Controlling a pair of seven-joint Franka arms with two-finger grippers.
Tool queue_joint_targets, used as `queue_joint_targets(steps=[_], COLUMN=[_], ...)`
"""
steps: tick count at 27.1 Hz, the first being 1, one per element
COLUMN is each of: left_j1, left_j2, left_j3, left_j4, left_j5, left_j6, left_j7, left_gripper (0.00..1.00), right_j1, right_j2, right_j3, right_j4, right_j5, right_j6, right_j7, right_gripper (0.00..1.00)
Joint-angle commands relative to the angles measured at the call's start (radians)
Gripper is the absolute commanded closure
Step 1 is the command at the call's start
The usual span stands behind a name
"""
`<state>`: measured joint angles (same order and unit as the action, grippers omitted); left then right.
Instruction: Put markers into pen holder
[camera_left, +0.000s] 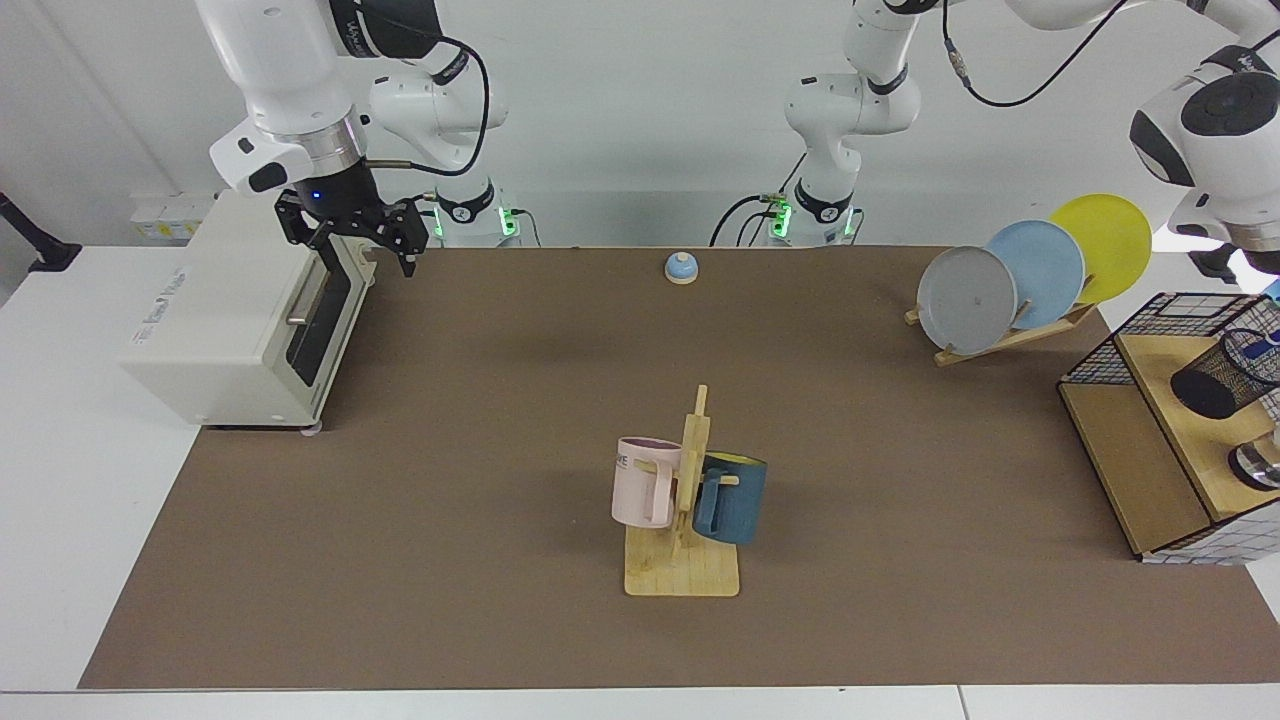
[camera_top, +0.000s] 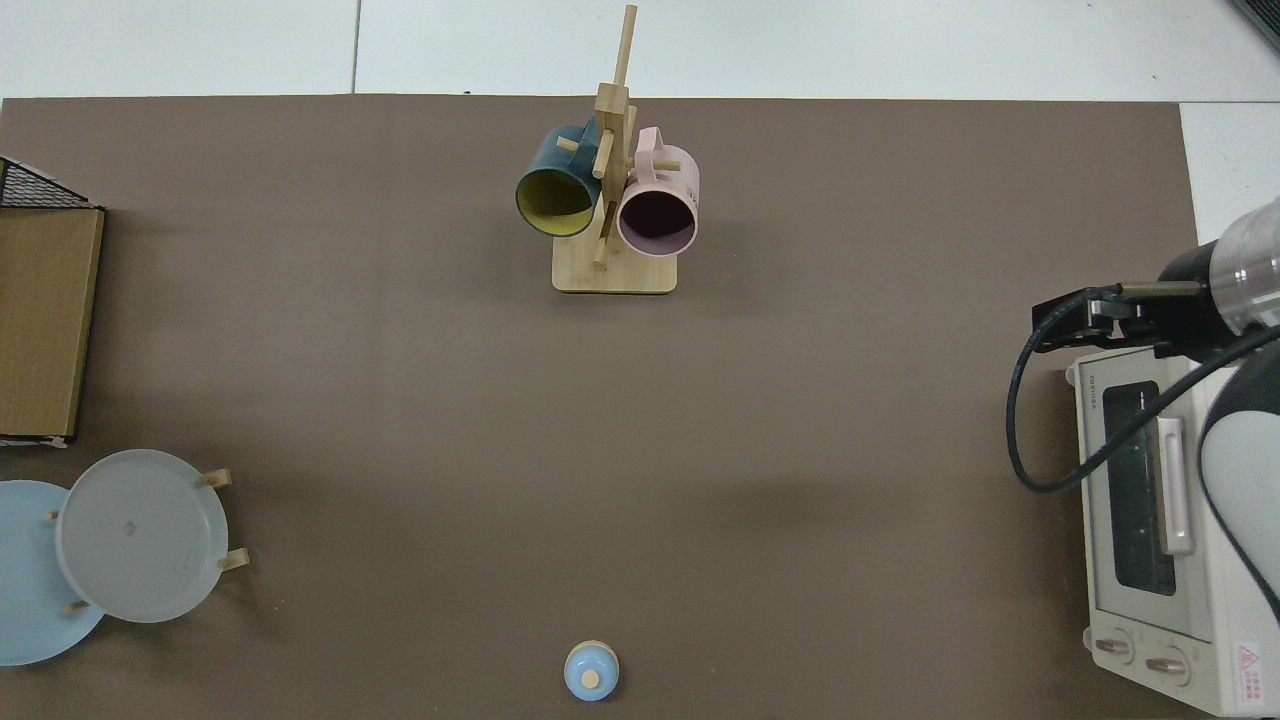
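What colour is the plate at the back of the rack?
Yellow plate; it shows best in the facing view.

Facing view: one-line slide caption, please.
Right claw waits open above toaster oven; left arm reaches over the pen holder on the shelf box.
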<state>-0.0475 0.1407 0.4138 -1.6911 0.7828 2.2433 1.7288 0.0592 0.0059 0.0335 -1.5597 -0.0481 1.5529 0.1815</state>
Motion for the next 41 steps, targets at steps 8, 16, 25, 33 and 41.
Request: queue_joint_targets(steps=[8, 16, 25, 33, 41], left_j1=[-0.006, -0.005, 0.0, 0.008, 0.008], left_j2=[-0.013, 0.003, 0.023, 0.025, 0.027], left_j3=[0.003, 0.003, 0.006, 0.013, 0.014], left_j4=[-0.079, -0.098, -0.101, -0.128, -0.128], left_j5=[0.058, 0.058, 0.058, 0.058, 0.058], left_j6=[0.047, 0.053, 0.071, 0.105, 0.101], left_j7=[-0.064, -0.066, -0.066, -0.066, -0.058], left_gripper=[1.0, 1.0, 1.0, 1.0, 0.94], right_j1=[-0.004, -0.004, -0.004, -0.004, -0.004], right_j2=[0.0, 0.0, 0.0, 0.0, 0.0], right_j3=[0.006, 0.006, 0.006, 0.006, 0.006], right_j4=[0.009, 0.009, 0.009, 0.009, 0.009], right_j5=[0.004, 0.004, 0.004, 0.004, 0.004], right_j6=[-0.016, -0.017, -0.017, -0.016, -0.016], right_j7=[0.016, 0.016, 0.016, 0.016, 0.016], right_gripper=[0.0, 0.0, 0.0, 0.0, 0.0])
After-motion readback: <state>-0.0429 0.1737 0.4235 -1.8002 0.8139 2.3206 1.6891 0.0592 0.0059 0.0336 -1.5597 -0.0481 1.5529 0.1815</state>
